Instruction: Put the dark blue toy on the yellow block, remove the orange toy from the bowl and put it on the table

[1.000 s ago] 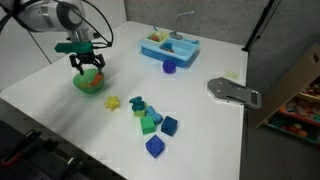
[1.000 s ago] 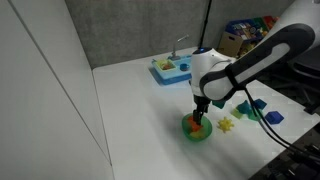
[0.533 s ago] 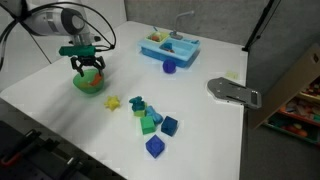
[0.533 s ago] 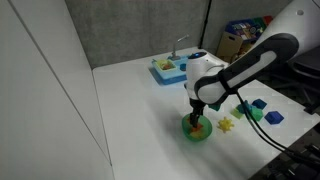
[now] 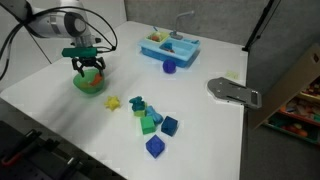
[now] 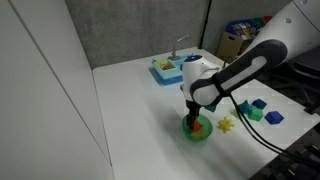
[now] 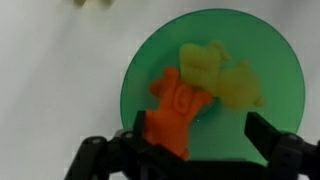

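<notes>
Orange plastic by the look of it, so I'd guess light, rigid and a bit slick. The hand [image 7: 200, 140] hangs spread wide over the bowl [image 7: 275, 50], gripping nothing, with one finger just beside the orange toy [image 7: 178, 112]. In the wrist view the toy lies inside the bowl, around 7 o'clock from its middle, and yellow-green lumps [image 7: 222, 78] touch it at 1 o'clock. It's knobbly, so I'd pinch across the narrower lower body, clear of those lumps. White surface [image 7: 50, 80] all round.
</notes>
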Tool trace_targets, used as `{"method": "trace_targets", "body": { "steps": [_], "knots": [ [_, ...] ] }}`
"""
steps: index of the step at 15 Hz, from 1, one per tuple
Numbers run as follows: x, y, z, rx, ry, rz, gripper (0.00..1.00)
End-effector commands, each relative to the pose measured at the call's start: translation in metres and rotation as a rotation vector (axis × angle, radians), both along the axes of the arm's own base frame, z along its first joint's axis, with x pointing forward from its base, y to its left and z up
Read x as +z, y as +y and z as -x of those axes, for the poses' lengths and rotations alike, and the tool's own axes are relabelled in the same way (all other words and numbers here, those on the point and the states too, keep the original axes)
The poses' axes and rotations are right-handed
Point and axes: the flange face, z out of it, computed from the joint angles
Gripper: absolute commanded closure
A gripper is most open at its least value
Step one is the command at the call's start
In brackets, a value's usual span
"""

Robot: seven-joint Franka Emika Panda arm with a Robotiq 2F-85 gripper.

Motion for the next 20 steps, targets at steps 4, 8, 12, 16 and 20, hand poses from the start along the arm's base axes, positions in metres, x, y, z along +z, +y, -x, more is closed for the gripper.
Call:
{"method": "trace_targets", "body": {
  "steps": [4, 8, 12, 16, 20],
  "knots": [
    [-0.001, 0.001, -0.01, 0.032, -0.013, 0.008, 0.0],
    [-0.003, -0.001, -0.009, 0.033, -0.013, 0.013, 0.0],
    [-0.008, -0.002, -0.007, 0.033, -0.007, 0.018, 0.0],
    [-0.013, -0.003, -0.005, 0.028, -0.002, 0.02, 0.0],
    [-0.013, -0.002, -0.005, 0.029, -0.003, 0.023, 0.34]
  ]
}}
